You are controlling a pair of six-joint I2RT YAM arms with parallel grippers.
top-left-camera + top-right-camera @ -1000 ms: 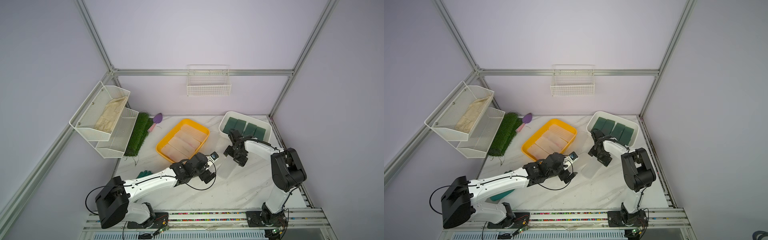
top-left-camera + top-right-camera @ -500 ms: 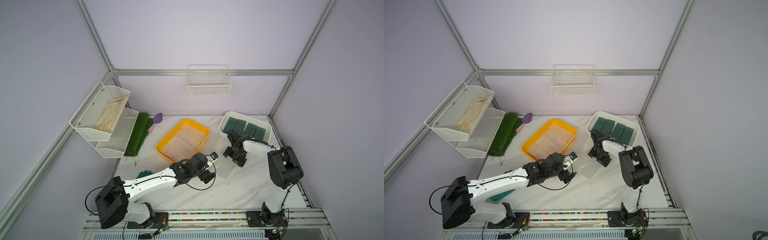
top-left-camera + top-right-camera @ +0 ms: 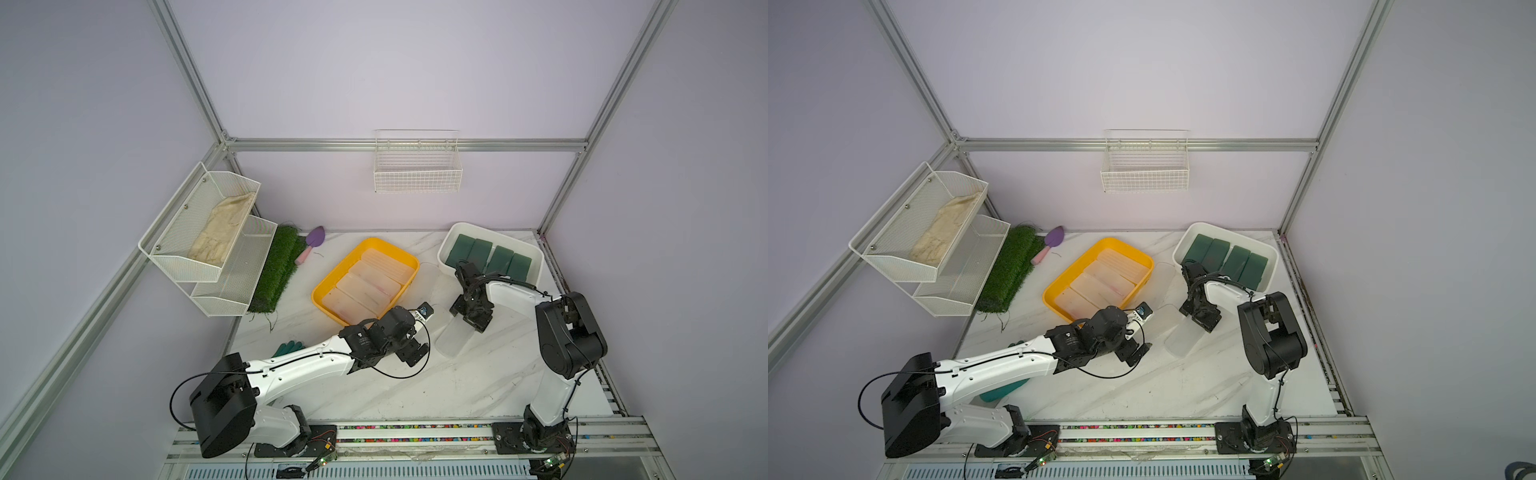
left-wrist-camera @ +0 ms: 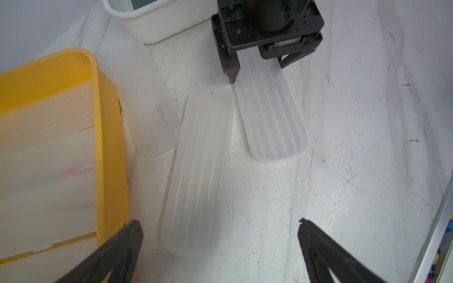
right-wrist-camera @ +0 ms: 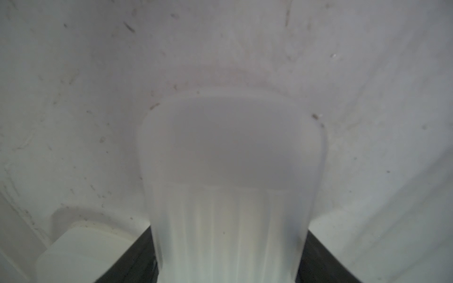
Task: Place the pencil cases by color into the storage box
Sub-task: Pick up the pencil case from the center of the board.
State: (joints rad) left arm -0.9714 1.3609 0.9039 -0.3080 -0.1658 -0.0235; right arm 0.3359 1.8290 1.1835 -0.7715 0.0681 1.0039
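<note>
Three frosted clear pencil cases lie on the marble between the two storage boxes. My right gripper (image 3: 471, 322) (image 4: 257, 71) (image 5: 228, 264) is shut on one end of the rightmost clear case (image 3: 453, 340) (image 4: 269, 110) (image 5: 230, 159), with a finger against each long side. My left gripper (image 3: 417, 332) (image 4: 219, 220) is open wide, just short of the near end of the middle clear case (image 4: 201, 171). A third clear case (image 4: 144, 105) lies beside the yellow box (image 3: 328, 286), which holds several clear cases (image 3: 374, 278). The white box (image 3: 446, 245) holds several dark green cases (image 3: 482, 253).
A teal glove (image 3: 289, 348) lies under my left arm. A green grass mat (image 3: 278, 270), a purple trowel (image 3: 311, 243) and a white wire shelf (image 3: 208, 237) are at the back left. A wire basket (image 3: 417, 168) hangs on the back wall.
My right gripper's jaws have closed from wide open onto the clear case, and that arm has shifted slightly. The left arm has stayed where it was, open.
</note>
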